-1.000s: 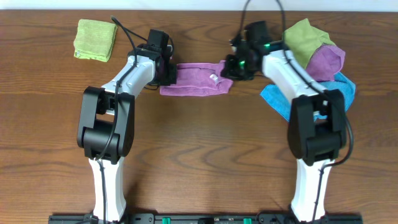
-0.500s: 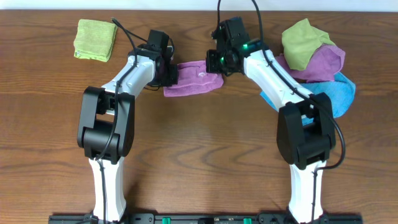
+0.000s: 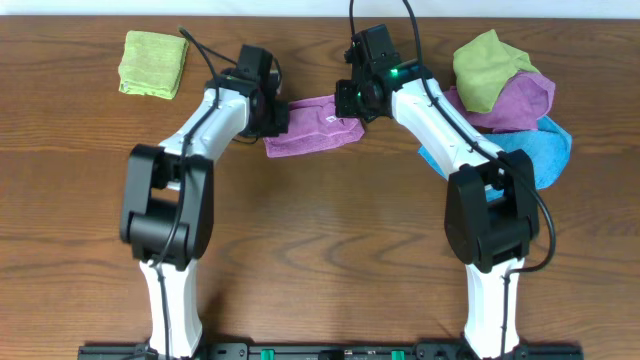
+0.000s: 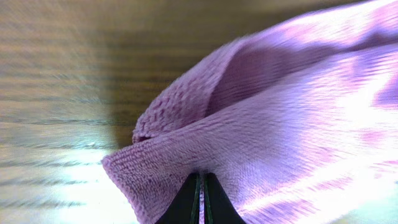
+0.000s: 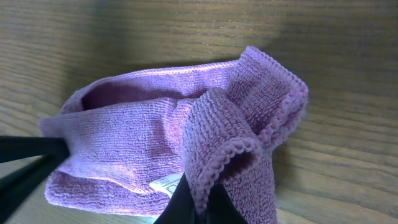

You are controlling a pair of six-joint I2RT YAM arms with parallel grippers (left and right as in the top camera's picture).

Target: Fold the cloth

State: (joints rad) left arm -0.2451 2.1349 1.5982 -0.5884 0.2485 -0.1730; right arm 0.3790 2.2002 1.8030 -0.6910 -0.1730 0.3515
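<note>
A small purple cloth lies on the wooden desk, toward the back and between the two arms. It is bunched into a short, loosely doubled strip, running from the left arm's tip to the right arm's tip.

The left end effector has its fingers pressed together on the cloth's left edge. Its wrist view shows the two dark tips meeting over a folded lip of fabric, with an upper layer arching behind.

The right end effector is clamped on the cloth's right end. It pinches a stitched hem that is lifted and curled over the layer below.

A small white label is sewn at the lower edge beside that pinch. Any writing on it is too small to read.

At the far left corner of the desk sits a folded green cloth, well apart from the arms. To the right is a loose pile with a green cloth on top. Beneath it is a second purple cloth, and a blue cloth sits lowest.
</note>
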